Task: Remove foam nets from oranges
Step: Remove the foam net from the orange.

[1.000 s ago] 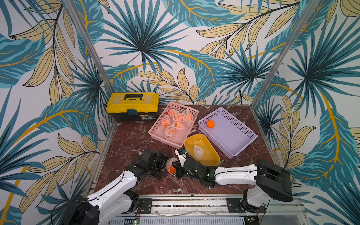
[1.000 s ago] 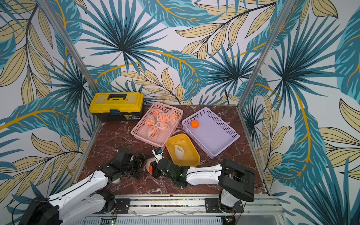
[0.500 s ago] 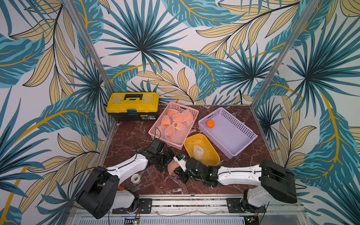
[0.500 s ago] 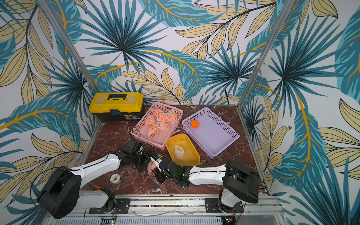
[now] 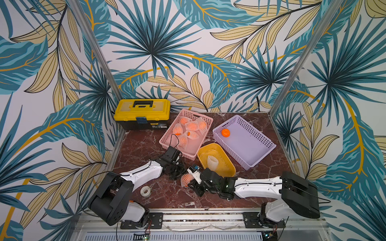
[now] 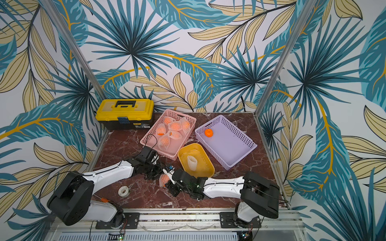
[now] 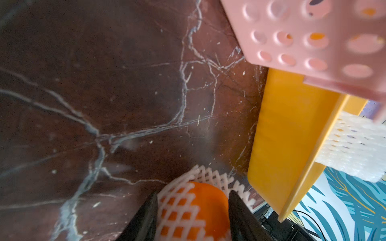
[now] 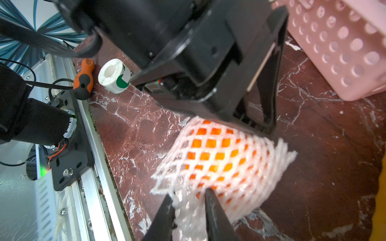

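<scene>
The bench (image 5: 146,144), a dark red marble slab with pale veins, carried a yellow toolbox (image 5: 143,112) at its far left corner. A pink basket (image 5: 168,129) stood beside it and a purple basket (image 5: 246,144) further right, with a yellow tub (image 5: 221,152) just in front, between the two. Toward the front was a netted orange (image 5: 186,179), with a white tape roll (image 5: 145,191) to its left. An orange-handled screwdriver (image 8: 83,79) lay by the front edge.

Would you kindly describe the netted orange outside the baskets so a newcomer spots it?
Find the marble table, then the yellow tray on it. Close by the tray's near end is the netted orange. Unlike the netted ones in the pink basket, it is held in my grippers' jaws.
</scene>
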Available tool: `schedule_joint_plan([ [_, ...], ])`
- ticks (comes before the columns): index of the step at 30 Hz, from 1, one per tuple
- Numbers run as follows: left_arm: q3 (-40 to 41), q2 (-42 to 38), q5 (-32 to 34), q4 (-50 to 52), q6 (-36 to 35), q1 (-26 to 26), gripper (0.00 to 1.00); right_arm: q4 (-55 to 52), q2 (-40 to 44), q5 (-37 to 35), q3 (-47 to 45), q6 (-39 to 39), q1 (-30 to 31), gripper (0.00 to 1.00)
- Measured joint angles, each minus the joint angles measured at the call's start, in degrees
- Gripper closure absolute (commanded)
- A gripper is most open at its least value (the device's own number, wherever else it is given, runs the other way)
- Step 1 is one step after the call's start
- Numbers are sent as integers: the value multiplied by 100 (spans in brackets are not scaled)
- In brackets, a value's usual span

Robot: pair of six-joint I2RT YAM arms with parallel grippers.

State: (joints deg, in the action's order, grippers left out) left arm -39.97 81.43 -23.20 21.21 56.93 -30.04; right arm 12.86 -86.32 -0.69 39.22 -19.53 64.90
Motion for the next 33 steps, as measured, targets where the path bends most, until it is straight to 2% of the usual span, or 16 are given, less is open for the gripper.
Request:
schedule_joint_plan([
  [2,-33,0,105,0,-52,-42,74,-33,52,9,-15,4,0,61],
  [5,-68,-2,219,-4,-120,-79,87,-52,120,2,-37,9,-7,48],
  [7,-83,-46,299,-15,-138,-101,90,-59,201,-39,-87,-24,-13,38],
  [13,-83,-503,501,66,-227,-332,92,-116,584,-315,-409,-68,-131,19],
  [18,-111,-907,903,63,-407,-575,93,-168,905,-326,-575,-227,-256,17],
  [25,-129,-1106,1401,-70,-599,-905,94,9,1054,70,-590,-778,-625,14],
  [30,-127,-1128,1598,-247,-610,-957,94,79,678,267,-422,-990,-673,14],
  [33,-127,-1128,1659,-326,-612,-964,94,214,391,417,-396,-1115,-673,11],
])
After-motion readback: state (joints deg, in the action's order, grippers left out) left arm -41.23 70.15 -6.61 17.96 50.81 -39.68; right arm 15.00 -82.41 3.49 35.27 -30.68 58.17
